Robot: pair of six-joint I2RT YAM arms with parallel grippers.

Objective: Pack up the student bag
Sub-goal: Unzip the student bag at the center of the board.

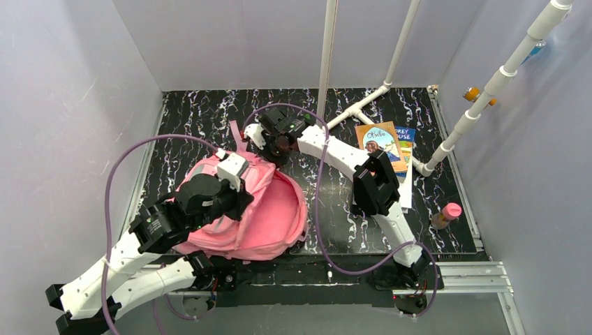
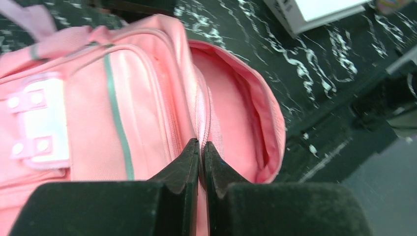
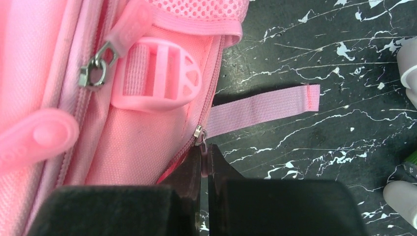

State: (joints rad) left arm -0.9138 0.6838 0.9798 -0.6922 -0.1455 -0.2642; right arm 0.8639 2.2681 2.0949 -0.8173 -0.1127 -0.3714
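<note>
From above, the student bag lies flat on the black table with white veins, at the near left part, half under the left arm. Two books and a small bottle with a pink cap lie well apart from it on the right, and only this view shows them clearly. The left wrist camera shows the bag up close: the main pocket is open, smooth pink cloth inside, and the left gripper is pressed together on the zipper edge of this opening. A thin grey strip runs down the front pocket. The right wrist camera shows the far end of the bag: the right gripper pinches a small zipper pull with a metal slider, beside a flat woven strap, a rounded plastic buckle and some pink mesh.
</note>
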